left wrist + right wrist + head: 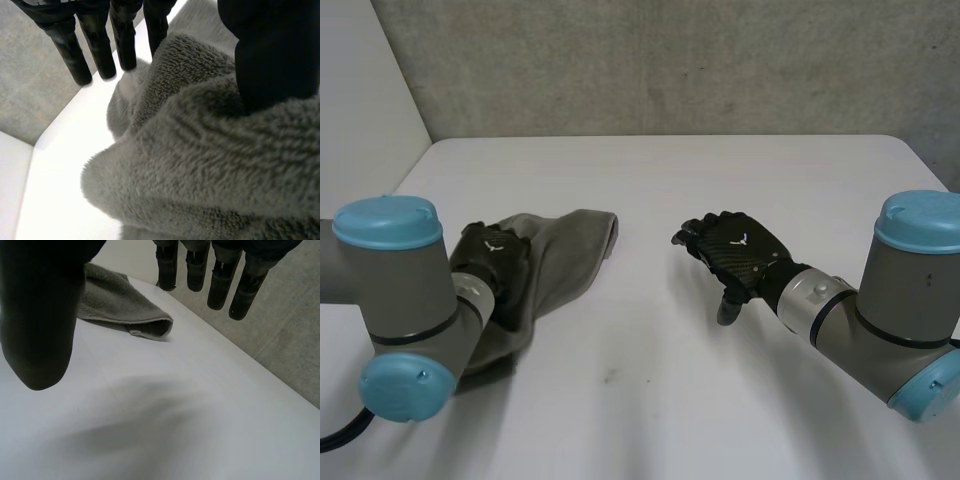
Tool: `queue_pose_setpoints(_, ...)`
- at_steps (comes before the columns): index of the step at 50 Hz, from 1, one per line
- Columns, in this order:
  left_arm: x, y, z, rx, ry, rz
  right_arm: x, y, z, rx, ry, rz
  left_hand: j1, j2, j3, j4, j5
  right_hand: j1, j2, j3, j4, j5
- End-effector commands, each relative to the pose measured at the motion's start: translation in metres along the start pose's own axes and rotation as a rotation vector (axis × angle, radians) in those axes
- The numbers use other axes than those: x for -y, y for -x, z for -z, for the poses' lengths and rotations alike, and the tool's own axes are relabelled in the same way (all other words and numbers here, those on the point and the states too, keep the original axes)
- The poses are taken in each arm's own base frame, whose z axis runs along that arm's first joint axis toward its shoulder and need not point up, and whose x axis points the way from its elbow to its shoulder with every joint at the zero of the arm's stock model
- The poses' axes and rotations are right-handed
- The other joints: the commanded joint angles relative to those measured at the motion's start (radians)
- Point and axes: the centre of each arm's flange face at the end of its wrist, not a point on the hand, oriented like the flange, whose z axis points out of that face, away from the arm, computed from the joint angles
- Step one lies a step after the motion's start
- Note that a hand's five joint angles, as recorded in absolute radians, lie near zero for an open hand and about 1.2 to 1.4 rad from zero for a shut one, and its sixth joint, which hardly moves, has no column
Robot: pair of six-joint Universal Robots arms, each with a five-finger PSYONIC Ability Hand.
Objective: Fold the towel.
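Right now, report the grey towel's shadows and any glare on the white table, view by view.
Head view: the grey fluffy towel throws a thin shadow along its edge facing the right hand; the white table shows no glare. Right wrist view: dark shadow under the towel's folded hem.

No word, brand name or number can be read anywhere. The only signs are 2 small white winged marks. 1 emblem (492, 241) sits on the back of the left hand (485, 258), behind its fingers, and a matching emblem (741, 239) sits on the back of the right hand (745, 262). At the hem of the towel (115, 305), ahead of the right hand's fingers (220, 285) and well apart from them, is a small pale tab (134, 332). Any print on it is too small to tell.
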Motion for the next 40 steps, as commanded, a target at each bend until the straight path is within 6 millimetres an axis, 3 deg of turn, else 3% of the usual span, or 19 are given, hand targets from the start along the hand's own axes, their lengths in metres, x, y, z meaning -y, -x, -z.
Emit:
queue_pose_setpoints(1, -0.012, 0.009, -0.016, 0.025, 0.04, -0.063, 0.0, 0.001, 0.0, 0.003, 0.001, 0.004, 0.711, 0.71, 0.71, 0.711, 0.719, -0.054, -0.088, -0.071, -0.09, -0.068)
queue_pose_setpoints(2, -0.012, 0.009, -0.016, 0.025, 0.04, -0.063, 0.0, 0.001, 0.0, 0.003, 0.001, 0.004, 0.713, 0.712, 0.712, 0.713, 0.72, -0.054, -0.088, -0.071, -0.09, -0.068)
queue_pose_setpoints(5, -0.012, 0.009, -0.017, 0.025, 0.038, -0.061, 0.0, 0.0, 0.0, 0.0, 0.002, 0.007, 1.002, 1.001, 1.001, 1.002, 1.009, -0.054, -0.088, -0.071, -0.09, -0.068)
queue_pose_setpoints(10, -0.001, 0.003, -0.013, 0.011, 0.001, -0.057, 0.002, -0.003, -0.001, -0.022, 0.0, 0.009, 1.003, 1.002, 1.002, 1.003, 1.011, -0.054, -0.088, -0.071, -0.09, -0.068)
queue_pose_setpoints(16, 0.034, -0.034, 0.011, -0.074, -0.124, -0.021, 0.009, -0.011, -0.002, -0.068, -0.012, 0.009, 1.003, 1.002, 1.002, 1.003, 1.011, -0.054, -0.088, -0.071, -0.09, -0.068)
queue_pose_setpoints(18, 0.054, -0.048, 0.025, -0.113, -0.192, 0.032, 0.015, -0.027, -0.003, -0.143, -0.013, 0.013, 1.003, 1.002, 1.002, 1.003, 1.011, -0.054, -0.088, -0.071, -0.09, -0.068)
queue_pose_setpoints(21, 0.064, -0.056, 0.032, -0.136, -0.227, 0.057, 0.017, -0.041, -0.002, -0.196, -0.011, 0.011, 1.003, 1.002, 1.002, 1.003, 1.011, -0.054, -0.088, -0.071, -0.09, -0.068)
queue_pose_setpoints(23, 0.083, -0.077, 0.047, -0.198, -0.297, 0.095, 0.023, -0.065, 0.003, -0.276, -0.02, -0.001, 1.003, 1.002, 1.002, 1.003, 1.011, -0.054, -0.088, -0.071, -0.09, -0.068)
queue_pose_setpoints(24, 0.083, -0.078, 0.047, -0.198, -0.298, 0.096, 0.023, -0.066, 0.003, -0.276, -0.02, -0.002, 1.003, 1.002, 1.002, 1.003, 1.011, -0.054, -0.088, -0.071, -0.09, -0.068)
queue_pose_setpoints(26, 0.099, -0.097, 0.058, -0.247, -0.356, 0.106, 0.031, -0.083, 0.007, -0.323, -0.048, -0.029, 1.003, 1.002, 1.002, 1.003, 1.011, -0.054, -0.088, -0.071, -0.09, -0.068)
queue_pose_setpoints(27, 0.099, -0.097, 0.058, -0.248, -0.357, 0.106, 0.031, -0.083, 0.007, -0.323, -0.048, -0.029, 1.003, 1.002, 1.002, 1.003, 1.011, -0.054, -0.088, -0.071, -0.09, -0.068)
queue_pose_setpoints(32, 0.108, -0.146, 0.062, -0.339, -0.407, 0.094, 0.046, -0.108, 0.018, -0.384, -0.087, -0.084, 1.003, 1.002, 1.002, 1.003, 1.011, -0.054, -0.088, -0.071, -0.09, -0.068)
queue_pose_setpoints(33, 0.108, -0.147, 0.062, -0.339, -0.407, 0.094, 0.046, -0.108, 0.018, -0.384, -0.087, -0.084, 1.003, 1.002, 1.002, 1.003, 1.011, -0.054, -0.088, -0.071, -0.09, -0.068)
queue_pose_setpoints(37, 0.108, -0.172, 0.049, -0.36, -0.417, 0.089, 0.05, -0.113, 0.023, -0.394, -0.08, -0.094, 1.003, 1.002, 1.002, 1.003, 1.011, -0.054, -0.088, -0.071, -0.09, -0.068)
queue_pose_setpoints(40, 0.113, -0.18, 0.037, -0.347, -0.436, 0.101, 0.05, -0.112, 0.022, -0.393, -0.08, -0.094, 1.003, 1.002, 1.002, 1.003, 1.011, -0.054, -0.088, -0.071, -0.09, -0.068)
